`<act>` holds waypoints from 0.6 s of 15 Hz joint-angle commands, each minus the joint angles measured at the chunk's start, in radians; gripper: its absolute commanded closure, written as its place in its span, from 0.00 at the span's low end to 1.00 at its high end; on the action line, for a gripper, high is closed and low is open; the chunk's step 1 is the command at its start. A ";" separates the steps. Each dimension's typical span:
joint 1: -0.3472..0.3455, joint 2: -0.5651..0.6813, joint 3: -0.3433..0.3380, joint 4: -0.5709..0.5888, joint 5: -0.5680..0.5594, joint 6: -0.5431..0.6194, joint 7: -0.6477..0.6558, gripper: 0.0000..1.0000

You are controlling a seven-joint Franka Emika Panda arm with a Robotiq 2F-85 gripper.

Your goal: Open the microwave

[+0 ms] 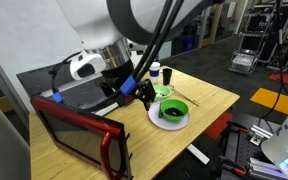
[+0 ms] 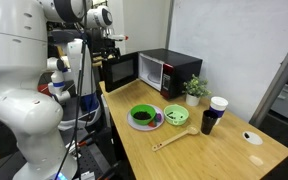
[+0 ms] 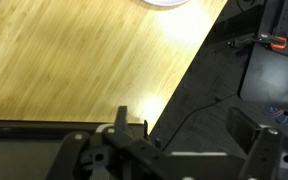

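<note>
The black microwave stands at the back of the wooden table with its red control panel on the right. Its red-framed door with dark glass is swung wide open; it also shows in an exterior view. My gripper hangs at the door's outer top edge, also seen in an exterior view. In the wrist view the gripper has its fingers spread apart with nothing between them. The left finger is next to the dark door edge.
A white plate holds a green bowl with dark contents, and a second green bowl stands beside the plate. A wooden spoon, a dark cup, a white-lidded cup and a small plant stand nearby. The table edge drops to dark floor.
</note>
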 commanded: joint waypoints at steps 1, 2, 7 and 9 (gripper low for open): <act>-0.021 -0.079 -0.011 0.001 0.046 -0.053 0.032 0.00; -0.028 -0.096 -0.017 0.008 0.057 -0.067 0.049 0.00; -0.102 -0.196 -0.073 0.042 0.145 -0.119 0.120 0.00; -0.139 -0.226 -0.105 0.041 0.181 -0.098 0.136 0.00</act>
